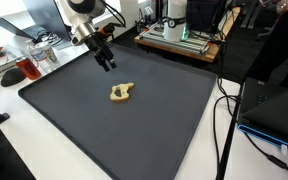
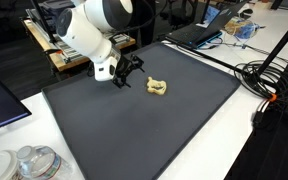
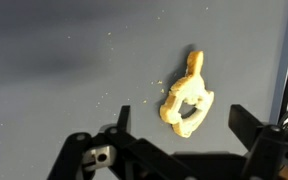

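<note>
A small tan, ring-shaped piece of bread with a stub lies on the dark grey mat. In the wrist view the piece lies just ahead of the gap between the two black fingers. My gripper hangs open above the mat, a short way from the piece and holding nothing.
Cables run along the mat's edge on the white table. A laptop sits beyond the mat, clear containers near a corner. A wooden stand with equipment is at the back. Crumbs dot the mat.
</note>
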### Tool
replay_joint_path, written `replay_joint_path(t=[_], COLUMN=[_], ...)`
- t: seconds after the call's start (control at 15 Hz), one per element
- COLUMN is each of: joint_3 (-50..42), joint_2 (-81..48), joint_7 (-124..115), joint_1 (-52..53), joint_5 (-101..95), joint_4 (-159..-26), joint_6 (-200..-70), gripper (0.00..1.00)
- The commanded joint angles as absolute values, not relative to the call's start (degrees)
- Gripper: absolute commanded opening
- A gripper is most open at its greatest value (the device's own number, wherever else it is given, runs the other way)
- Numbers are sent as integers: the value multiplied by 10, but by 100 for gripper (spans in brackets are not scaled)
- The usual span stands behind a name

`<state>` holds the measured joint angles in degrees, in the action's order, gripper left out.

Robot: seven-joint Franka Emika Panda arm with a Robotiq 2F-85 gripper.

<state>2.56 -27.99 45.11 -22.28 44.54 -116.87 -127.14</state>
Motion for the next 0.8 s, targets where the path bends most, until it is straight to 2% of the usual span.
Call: replay_joint_path(t=[0.0, 0.73], joint_3=[8, 1], joint_2=[-335, -459], joint_7=[460, 391], joint_1=[-218, -200], joint_5=[444, 372], joint_4=[-1089, -873], joint_6=[-1210, -1075], gripper=[100, 100])
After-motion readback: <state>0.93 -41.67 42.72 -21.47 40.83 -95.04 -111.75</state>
